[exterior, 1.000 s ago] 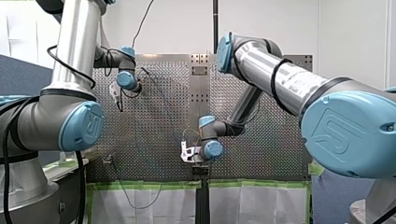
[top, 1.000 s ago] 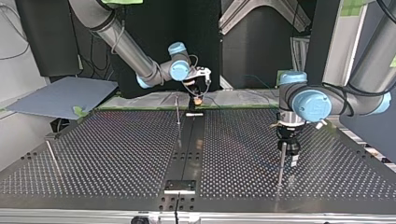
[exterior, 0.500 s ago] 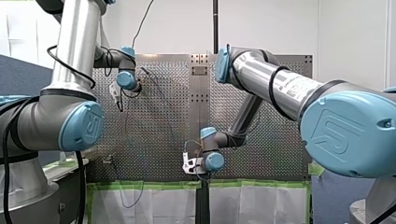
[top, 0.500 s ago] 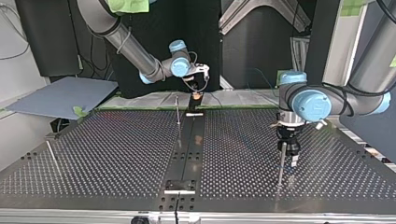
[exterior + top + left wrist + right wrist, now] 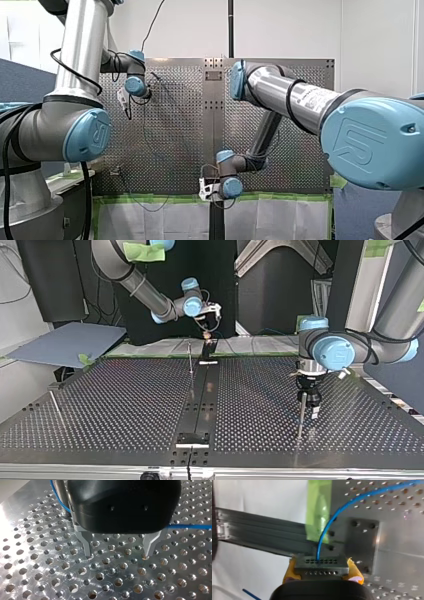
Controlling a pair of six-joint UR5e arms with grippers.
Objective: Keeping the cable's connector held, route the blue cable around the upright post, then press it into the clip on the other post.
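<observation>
The connector (image 5: 321, 563), a grey block with rows of holes, was clamped between the yellow pads (image 5: 355, 572) of my right gripper (image 5: 322, 570), the fingers closed against its two ends. It sat just off the table, past the edge that lay farthest from the camera in the top view. The blue cable (image 5: 325, 533) left the connector's upper face in a wide, gentle curve, crossed the green tape (image 5: 318, 510) and ran out over the perforated table (image 5: 402, 530). Further along it passed close beside an upright post (image 5: 61, 495); contact could not be confirmed. It then ran behind my left gripper (image 5: 118, 554), which stood just above the holes with its metal fingers wide apart and nothing between them.

Risks, as judged:
- The cable was secured at one end only. With the left gripper not gripping it, any pull from the right arm could lift the run over the post's top or drag it clear.
- Tension would load the cable at the connector and could pull the cable out of the block or twist the block in the pads.
- Where it crossed the table edge beside the bolted plate (image 5: 362, 540), it could snag.
- No clip could be made out, so alignment for pressing in was unverified.
</observation>
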